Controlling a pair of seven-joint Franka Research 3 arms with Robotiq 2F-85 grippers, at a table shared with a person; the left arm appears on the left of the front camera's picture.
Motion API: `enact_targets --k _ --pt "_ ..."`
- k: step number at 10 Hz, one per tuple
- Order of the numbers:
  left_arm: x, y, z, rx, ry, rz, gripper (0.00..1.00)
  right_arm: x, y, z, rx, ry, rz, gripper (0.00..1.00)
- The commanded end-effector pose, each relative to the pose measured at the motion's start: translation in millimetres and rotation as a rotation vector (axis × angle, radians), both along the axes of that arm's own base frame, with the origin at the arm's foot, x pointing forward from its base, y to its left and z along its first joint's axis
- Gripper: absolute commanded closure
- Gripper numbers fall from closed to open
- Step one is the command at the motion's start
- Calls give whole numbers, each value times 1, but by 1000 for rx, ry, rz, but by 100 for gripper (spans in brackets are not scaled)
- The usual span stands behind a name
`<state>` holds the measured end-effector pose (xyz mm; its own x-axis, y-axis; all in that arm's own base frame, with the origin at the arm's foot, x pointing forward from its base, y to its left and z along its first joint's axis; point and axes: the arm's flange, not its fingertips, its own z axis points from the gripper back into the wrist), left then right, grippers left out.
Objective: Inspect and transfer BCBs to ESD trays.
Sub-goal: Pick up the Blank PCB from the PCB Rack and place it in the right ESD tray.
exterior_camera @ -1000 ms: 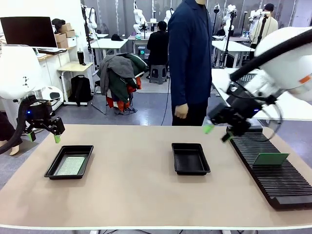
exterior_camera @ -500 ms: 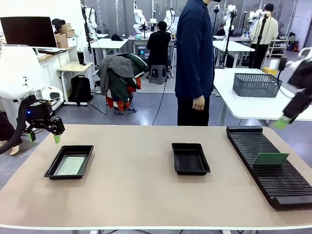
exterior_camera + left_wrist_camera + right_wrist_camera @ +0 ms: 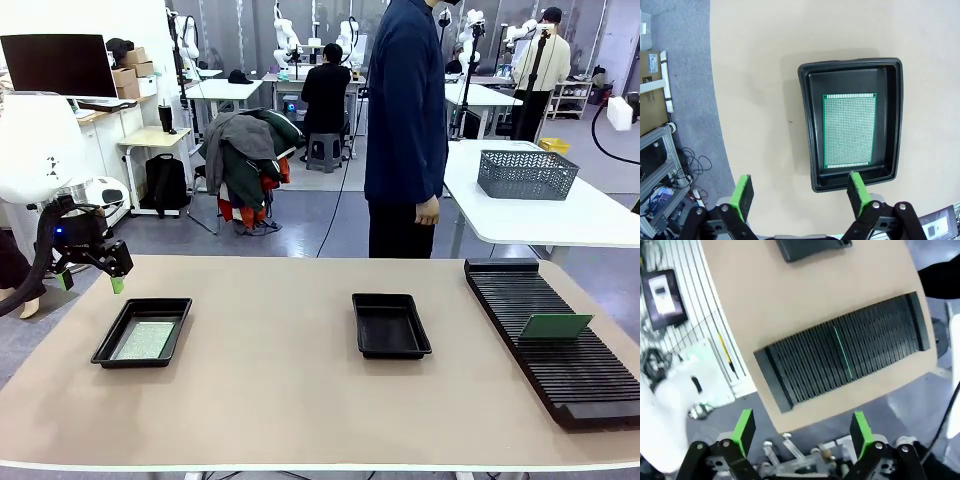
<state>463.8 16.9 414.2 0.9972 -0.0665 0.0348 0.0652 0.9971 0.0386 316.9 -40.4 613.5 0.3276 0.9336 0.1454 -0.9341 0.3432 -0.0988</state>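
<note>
From the front, we see the left gripper [image 3: 90, 278] hanging above the left end of the tan table [image 3: 280, 400], jaws wide and empty. Just below and right of it, a shallow black plastic tray [image 3: 135, 362] holds a flat pale grey-green speckled board [image 3: 145, 340]. A second black tray [image 3: 390, 328] sits bare mid-table. At the table's right end, a long black ribbed rack [image 3: 570, 375] carries a green upright board [image 3: 556, 326].

In the left wrist view, the tray [image 3: 807, 125] lies on the table ahead of the spread fingers, and one pad [image 3: 856, 184] overlaps its near rim.

In the right wrist view, the right gripper [image 3: 802, 427] gapes empty beyond the table's edge, with the rack [image 3: 805, 365] ahead of it.
</note>
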Motion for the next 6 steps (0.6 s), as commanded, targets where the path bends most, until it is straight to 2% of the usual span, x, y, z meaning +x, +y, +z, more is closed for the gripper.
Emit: enact_targets --k 1,3,5,6 --pt "0 1 -1 0 -5 2 0 1 -16 5 -37 7 160 0" --pt "0 1 -1 0 -5 2 0 2 -25 7 -35 29 300 0" --pt "0 1 -1 0 -5 2 0 9 -34 5 -11 70 354 0" --pt "0 1 -1 0 -5 2 0 11 -37 4 -17 66 388 0"
